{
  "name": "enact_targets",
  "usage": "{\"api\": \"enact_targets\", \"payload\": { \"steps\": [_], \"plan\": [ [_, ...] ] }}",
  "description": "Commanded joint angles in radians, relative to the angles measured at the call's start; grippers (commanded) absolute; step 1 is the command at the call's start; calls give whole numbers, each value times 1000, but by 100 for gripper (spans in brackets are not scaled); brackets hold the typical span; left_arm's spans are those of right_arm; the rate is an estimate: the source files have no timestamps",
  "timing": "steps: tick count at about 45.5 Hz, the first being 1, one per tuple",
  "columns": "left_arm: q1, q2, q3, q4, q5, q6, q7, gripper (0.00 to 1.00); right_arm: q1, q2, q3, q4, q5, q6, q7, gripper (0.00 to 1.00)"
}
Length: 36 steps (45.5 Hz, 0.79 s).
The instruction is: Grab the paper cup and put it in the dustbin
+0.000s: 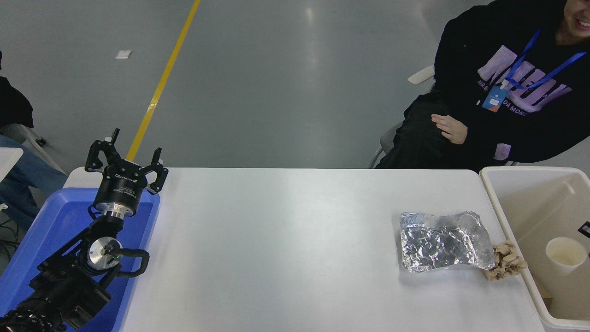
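Note:
The white paper cup [566, 253] is falling, mouth up, into the cream-white dustbin [516, 203] at the table's right end, and nothing touches it. Only a black sliver of my right gripper [585, 228] shows at the picture's right edge, just above and to the right of the cup. Whether it is open or shut is not visible. My left gripper [126, 159] is parked open and empty over the far end of the blue tray at the lower left.
A crinkled silver foil bag [442, 246] lies on the table just left of the dustbin, with a crumpled brown paper wad [507, 263] against the bin's wall. The blue tray [55, 221] sits at the left. A person in black sits at the far right.

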Motion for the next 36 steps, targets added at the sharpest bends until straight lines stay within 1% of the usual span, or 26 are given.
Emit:
{"api": "enact_targets", "payload": {
  "steps": [1,2,4,5,10,12,16,21,25,31,36],
  "plan": [
    [-2,0,0,0,0,0,0,98,57,-24,1,97,1,-17,2,78],
    [-2,0,0,0,0,0,0,98,74,-36,0,112,1,-15,2,80],
    [-2,0,0,0,0,0,0,98,112,-71,-5,153,1,-17,2,90],
    [-2,0,0,0,0,0,0,98,132,-88,-11,179,1,-15,2,92],
    [-2,0,0,0,0,0,0,98,230,-154,-43,333,1,-15,2,95],
    [-2,0,0,0,0,0,0,98,273,-182,-74,394,1,-15,2,100],
    [-2,0,2,0,0,0,0,98,371,-206,-195,511,1,-11,0,100],
    [-2,0,2,0,0,0,0,98,560,-209,-390,721,1,-5,0,100],
    [-2,0,2,0,0,0,0,98,703,-212,-483,870,1,-1,0,100],
    [-2,0,3,0,0,0,0,98,858,-217,-545,1008,1,14,0,100],
    [-2,0,3,0,0,0,0,98,980,-215,-569,1086,1,113,0,100]
  ]
}}
